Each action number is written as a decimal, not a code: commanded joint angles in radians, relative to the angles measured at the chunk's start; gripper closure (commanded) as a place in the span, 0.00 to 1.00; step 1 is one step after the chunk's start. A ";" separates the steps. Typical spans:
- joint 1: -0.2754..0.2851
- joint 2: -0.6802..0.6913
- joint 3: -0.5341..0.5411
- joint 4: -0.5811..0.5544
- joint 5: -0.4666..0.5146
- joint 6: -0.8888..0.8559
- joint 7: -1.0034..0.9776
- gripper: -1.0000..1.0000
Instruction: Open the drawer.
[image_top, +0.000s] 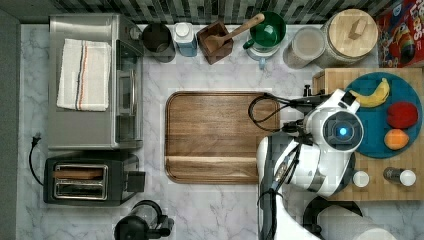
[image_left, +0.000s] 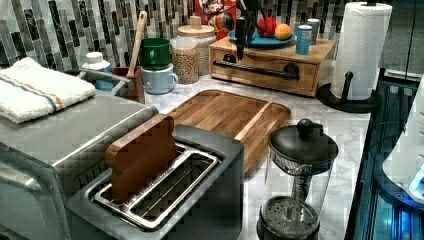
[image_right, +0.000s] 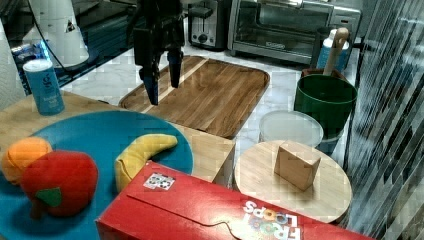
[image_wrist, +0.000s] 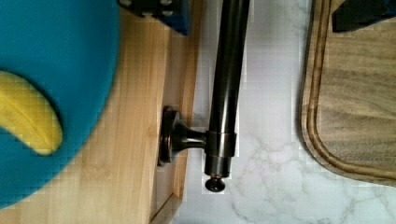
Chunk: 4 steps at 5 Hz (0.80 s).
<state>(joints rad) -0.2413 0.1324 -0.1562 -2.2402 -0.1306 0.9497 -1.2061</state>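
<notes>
The gripper (image_right: 162, 82) hangs with its two dark fingers (image_right: 150, 85) pointing down and spread apart, gripping nothing; in the right view it shows against the brown wooden tray (image_right: 210, 95). In the left view the gripper (image_left: 241, 44) is above the left part of the black bar handle (image_left: 257, 70), its tips straddling the bar without closing on it. The wrist view looks straight down on that handle (image_wrist: 228, 84): a round dark bar on a short post fixed to the front panel, ending in a small knob.

The drawer (image_left: 265, 70) is the light bamboo front of a low box at the back of the marble counter (image_left: 320, 125), at the left view's right, and it looks pushed in. Its long axis runs along the box's front, with the handle parallel to it; the front faces the tray. In the top view the box (image_top: 330, 77) lies at the top view's right, under the arm.

On the box rests a blue plate (image_right: 100, 135) with a toy banana (image_right: 142, 152), a red fruit (image_right: 60, 182) and an orange one (image_right: 22, 152), and a blue can (image_right: 44, 87) whose label cannot be read. Beside it lies a red cereal box (image_right: 210, 212) printed "FROOT LOOPS", seen upside down in the right view, with a QR sticker.
</notes>
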 joint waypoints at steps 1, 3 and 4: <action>0.006 0.033 0.005 -0.080 0.021 0.117 0.056 0.00; 0.017 0.049 0.016 -0.090 0.042 0.128 0.077 0.00; 0.058 0.047 0.028 -0.074 0.050 0.100 0.132 0.00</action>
<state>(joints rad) -0.2515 0.2203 -0.1672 -2.3379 -0.0865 1.0361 -1.1699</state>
